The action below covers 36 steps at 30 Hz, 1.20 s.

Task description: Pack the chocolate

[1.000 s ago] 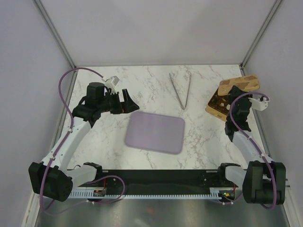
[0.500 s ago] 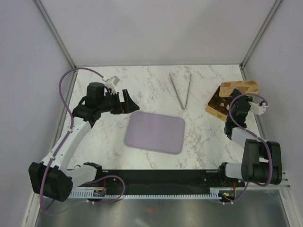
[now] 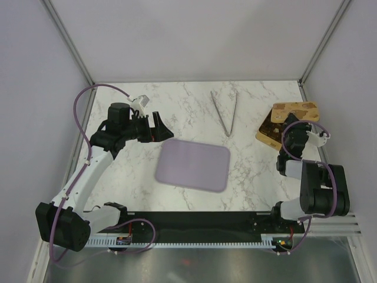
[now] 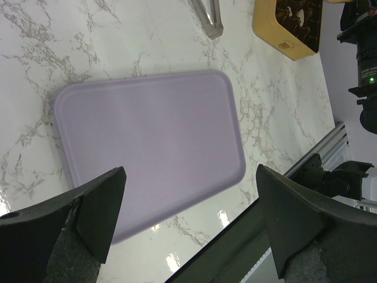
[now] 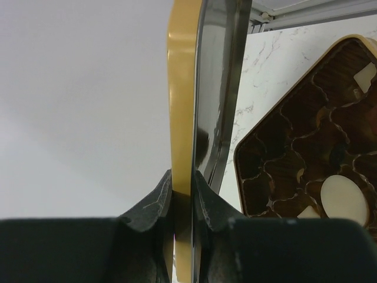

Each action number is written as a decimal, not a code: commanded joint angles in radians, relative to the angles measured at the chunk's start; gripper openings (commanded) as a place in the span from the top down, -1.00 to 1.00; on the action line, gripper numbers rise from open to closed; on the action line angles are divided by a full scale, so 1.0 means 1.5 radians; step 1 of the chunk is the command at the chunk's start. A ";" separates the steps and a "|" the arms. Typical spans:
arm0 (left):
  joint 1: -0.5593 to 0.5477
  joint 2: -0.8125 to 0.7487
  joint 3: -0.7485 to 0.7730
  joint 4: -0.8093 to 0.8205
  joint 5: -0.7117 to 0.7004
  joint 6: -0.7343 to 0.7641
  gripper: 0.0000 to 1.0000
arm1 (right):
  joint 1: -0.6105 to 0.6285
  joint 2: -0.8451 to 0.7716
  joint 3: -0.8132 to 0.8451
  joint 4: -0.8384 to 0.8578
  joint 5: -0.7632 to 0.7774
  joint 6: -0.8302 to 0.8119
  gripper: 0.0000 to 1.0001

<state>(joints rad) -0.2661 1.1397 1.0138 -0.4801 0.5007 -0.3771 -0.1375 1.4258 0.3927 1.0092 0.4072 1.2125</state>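
From above, we see the left pincer (image 3: 162,126) hovering with its jaws wide and nothing between them, just beyond the far-left corner of the lilac tray (image 3: 193,165), which lies in the middle of the marbled surface (image 3: 188,100). The metal tongs (image 3: 225,113) lie apart toward the back. At the right edge, the right pincer (image 3: 290,122) reaches to the gold box (image 3: 268,132), whose lid (image 3: 298,108) is raised behind it; the contents are too small to read here. The left wrist view looks between spread fingers at the tray, where we see no pieces on it. The box corner at top right holds dark shapes we cannot resolve. In the right wrist view the jaws are narrow and pinched on the lid's thin rim, holding it on edge. The chocolate (image 5: 341,197) sits in the brown fluted cells of the box, with a cream oval clearest. We judge the pieces to be light and rigid but brittle, with smooth faces that scuff and slip. Each is best taken from above, across its sides, with a gentle squeeze, since the cell walls leave no side approach.
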 commanded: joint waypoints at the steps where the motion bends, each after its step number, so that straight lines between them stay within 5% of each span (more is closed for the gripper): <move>1: -0.003 -0.018 0.001 0.021 0.006 0.024 -0.99 | -0.001 0.030 -0.001 0.122 -0.009 0.024 0.90; 18: -0.002 -0.012 0.007 0.018 -0.001 0.027 -0.99 | -0.010 0.129 -0.040 0.216 -0.005 0.091 0.87; 23: -0.001 -0.007 0.013 0.018 0.002 0.027 -0.99 | -0.009 0.097 -0.048 0.153 -0.015 0.092 0.52; 36: 0.000 -0.012 0.013 0.018 0.001 0.027 -0.99 | -0.010 0.021 -0.087 0.023 -0.026 0.097 0.29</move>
<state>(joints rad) -0.2661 1.1381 1.0138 -0.4805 0.4999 -0.3729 -0.1482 1.5078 0.2726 1.0859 0.3733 1.3506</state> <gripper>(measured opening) 0.993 0.352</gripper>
